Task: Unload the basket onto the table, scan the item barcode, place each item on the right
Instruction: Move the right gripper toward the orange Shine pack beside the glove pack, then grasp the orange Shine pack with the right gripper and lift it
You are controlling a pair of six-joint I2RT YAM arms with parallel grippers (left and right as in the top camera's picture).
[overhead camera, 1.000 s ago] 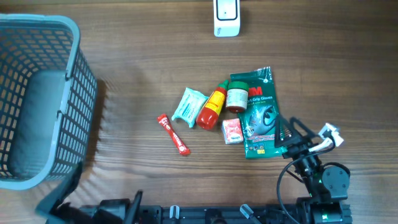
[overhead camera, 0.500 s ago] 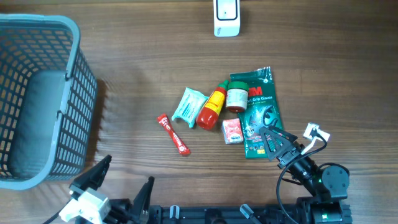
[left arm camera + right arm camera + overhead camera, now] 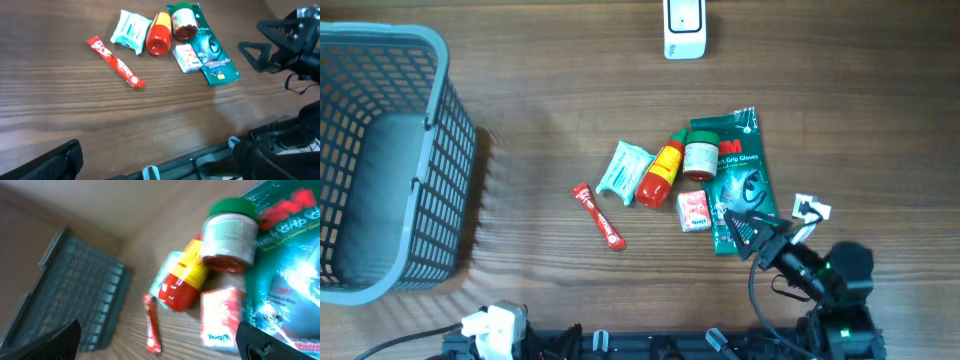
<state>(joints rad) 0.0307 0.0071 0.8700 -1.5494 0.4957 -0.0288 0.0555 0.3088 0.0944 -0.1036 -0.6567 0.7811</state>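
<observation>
The white scanner (image 3: 684,28) stands at the table's far edge. A cluster of items lies mid-table: a green glove pack (image 3: 740,185), a green-lidded jar (image 3: 700,160), a red and yellow bottle (image 3: 660,172), a teal packet (image 3: 623,172), a small red and white box (image 3: 694,211) and a red stick pack (image 3: 599,216). My right gripper (image 3: 745,225) hangs open over the glove pack's near end, holding nothing. In its wrist view the jar (image 3: 231,235) and box (image 3: 220,312) lie just ahead. My left gripper (image 3: 160,167) is open and empty, high above the near edge.
A grey mesh basket (image 3: 380,160) fills the left side of the table. Bare wood lies between the basket and the red stick pack (image 3: 116,62). The arm bases and a rail run along the near edge.
My right gripper has slid left and in over the glove pack's near end. My left gripper came down, staying by the near edge.
</observation>
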